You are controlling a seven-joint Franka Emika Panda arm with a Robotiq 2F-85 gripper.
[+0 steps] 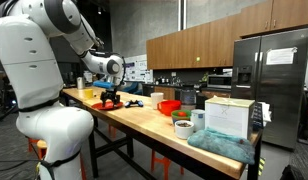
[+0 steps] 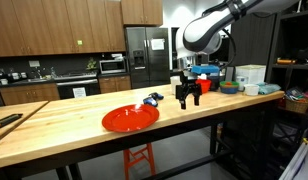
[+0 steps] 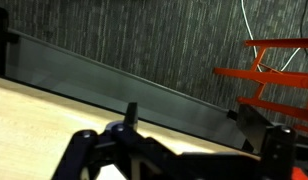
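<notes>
My gripper (image 2: 188, 97) hangs fingers-down just above the wooden table (image 2: 64, 140), open and empty. It also shows in an exterior view (image 1: 110, 97). In the wrist view both fingers (image 3: 194, 120) stand wide apart with only the table top and its far edge between them. A red plate (image 2: 130, 118) lies on the table beside the gripper, apart from it. A small blue and black object (image 2: 152, 100) lies between the plate and the gripper, at the plate's rim.
Further along the table stand a red bowl (image 1: 170, 106), a green bowl (image 1: 182, 127), a cup (image 1: 198, 119), a white box (image 1: 229, 117) and a teal cloth (image 1: 222, 145). An orange stool (image 3: 279, 75) stands beyond the table edge. Kitchen cabinets and a fridge (image 2: 144, 55) are behind.
</notes>
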